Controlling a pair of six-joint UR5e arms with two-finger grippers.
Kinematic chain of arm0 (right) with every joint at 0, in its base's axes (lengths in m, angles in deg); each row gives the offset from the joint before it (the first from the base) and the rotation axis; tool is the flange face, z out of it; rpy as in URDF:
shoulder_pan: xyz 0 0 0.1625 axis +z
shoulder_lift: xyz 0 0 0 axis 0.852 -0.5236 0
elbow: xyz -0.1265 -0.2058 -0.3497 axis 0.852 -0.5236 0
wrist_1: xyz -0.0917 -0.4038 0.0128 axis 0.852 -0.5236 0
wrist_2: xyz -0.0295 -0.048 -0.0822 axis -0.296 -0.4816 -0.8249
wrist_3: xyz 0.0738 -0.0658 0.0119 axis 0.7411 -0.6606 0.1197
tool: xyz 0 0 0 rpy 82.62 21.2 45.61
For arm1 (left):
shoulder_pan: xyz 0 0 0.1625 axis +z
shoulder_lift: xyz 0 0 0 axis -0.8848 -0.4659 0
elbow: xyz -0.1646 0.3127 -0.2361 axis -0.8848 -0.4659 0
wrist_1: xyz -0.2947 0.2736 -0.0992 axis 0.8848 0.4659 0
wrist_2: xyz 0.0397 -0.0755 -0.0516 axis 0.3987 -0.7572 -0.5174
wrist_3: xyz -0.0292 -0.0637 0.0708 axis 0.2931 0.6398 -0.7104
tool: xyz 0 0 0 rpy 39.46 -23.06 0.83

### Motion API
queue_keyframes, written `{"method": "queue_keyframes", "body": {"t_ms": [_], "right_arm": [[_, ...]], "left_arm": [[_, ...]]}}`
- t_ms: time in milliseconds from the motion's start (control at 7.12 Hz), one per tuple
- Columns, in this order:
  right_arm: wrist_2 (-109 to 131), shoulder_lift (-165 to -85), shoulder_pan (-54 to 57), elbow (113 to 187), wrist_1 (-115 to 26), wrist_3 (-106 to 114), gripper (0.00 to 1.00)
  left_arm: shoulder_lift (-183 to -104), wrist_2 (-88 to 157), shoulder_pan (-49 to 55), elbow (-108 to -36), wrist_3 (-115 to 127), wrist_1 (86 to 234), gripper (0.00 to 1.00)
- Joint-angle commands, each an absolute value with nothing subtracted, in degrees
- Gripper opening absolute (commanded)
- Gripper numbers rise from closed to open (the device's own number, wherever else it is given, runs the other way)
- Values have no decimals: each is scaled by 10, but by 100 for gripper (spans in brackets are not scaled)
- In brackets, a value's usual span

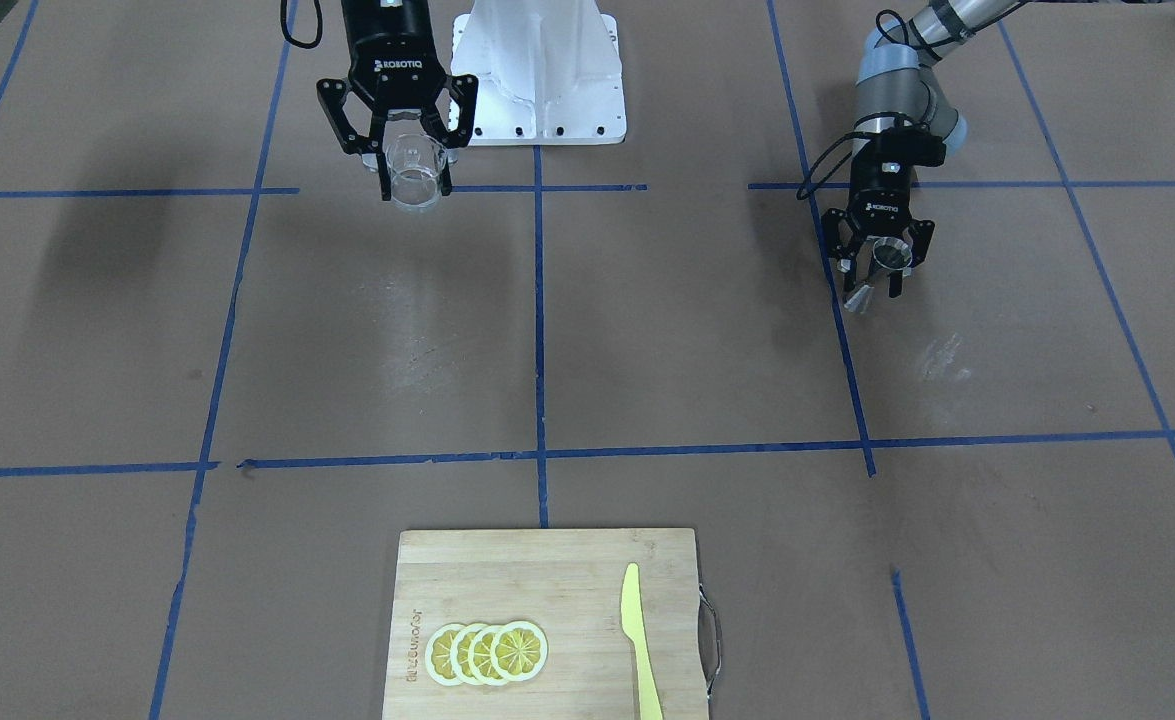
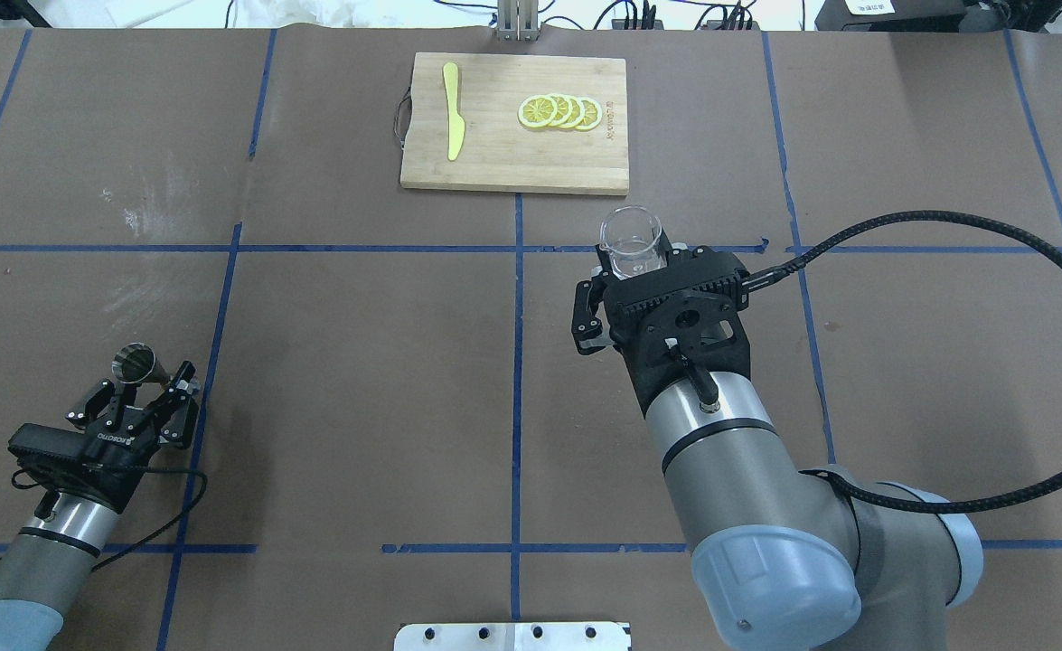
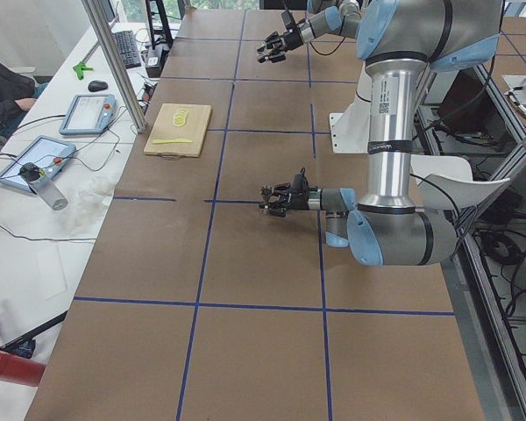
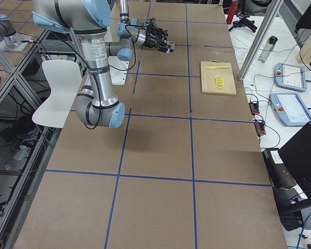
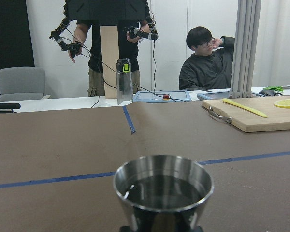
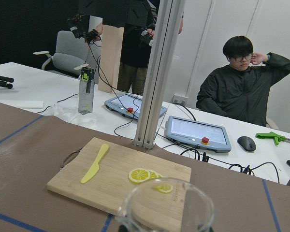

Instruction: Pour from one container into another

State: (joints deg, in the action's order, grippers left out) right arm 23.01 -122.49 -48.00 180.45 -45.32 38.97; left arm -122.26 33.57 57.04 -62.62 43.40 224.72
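In the left wrist view, the steel jigger [image 5: 163, 193] runs off the bottom edge, so its base and the fingers of the left hand [image 2: 144, 378] cannot be seen. Whether the dark surface inside it is liquid or reflection is unclear. In the right wrist view, the glass beaker [image 6: 165, 205] is blurred, with only its rim and upper wall in frame. From overhead, the right hand [image 2: 639, 271] covers the beaker's lower half. Facing the robot, the cutting board [image 1: 567, 580] and yellow knife [image 1: 635, 630] are cropped at the bottom. The standing person [image 5: 135, 53] is cut off at the head.
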Motion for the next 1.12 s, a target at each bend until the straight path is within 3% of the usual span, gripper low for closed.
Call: {"method": "queue_keyframes", "body": {"t_ms": [0, 984], "right_arm": [[230, -1224, -480, 1805, -453, 390, 0], [234, -1223, -474, 1804, -454, 389, 0]], "left_arm": [[-1223, 341, 570, -628, 434, 2250, 100], [-1220, 408, 570, -663, 429, 2302, 100]]}}
